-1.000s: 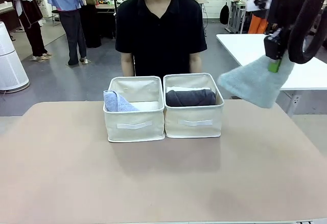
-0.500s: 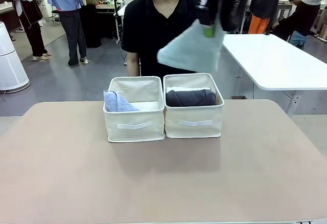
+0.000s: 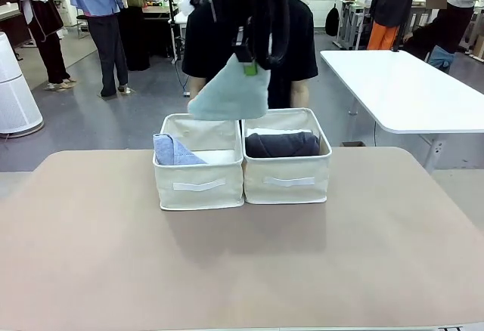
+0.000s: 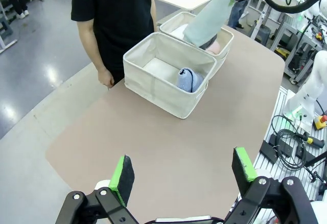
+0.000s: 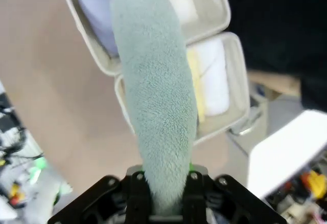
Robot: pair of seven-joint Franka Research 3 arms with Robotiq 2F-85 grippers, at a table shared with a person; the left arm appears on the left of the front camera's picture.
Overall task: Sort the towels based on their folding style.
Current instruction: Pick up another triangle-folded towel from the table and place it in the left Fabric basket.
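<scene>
My right gripper is shut on the narrow end of a pale grey-green cone-folded towel, which hangs above the back of the two cream bins, mostly over the left bin. In the right wrist view this towel rises from the shut gripper. A lavender-blue towel lies in the left bin. The right bin holds a dark grey roll with a white roll and a yellow roll behind it. My left gripper hangs open, high above the table's near side.
A person in a black shirt stands close behind the bins, a hand at the table edge. A white table stands at the back right. The brown tabletop in front of the bins is bare.
My right arm has swung the grey-green towel from the far right leftwards, to above the bins. The bins and the left gripper have not moved.
</scene>
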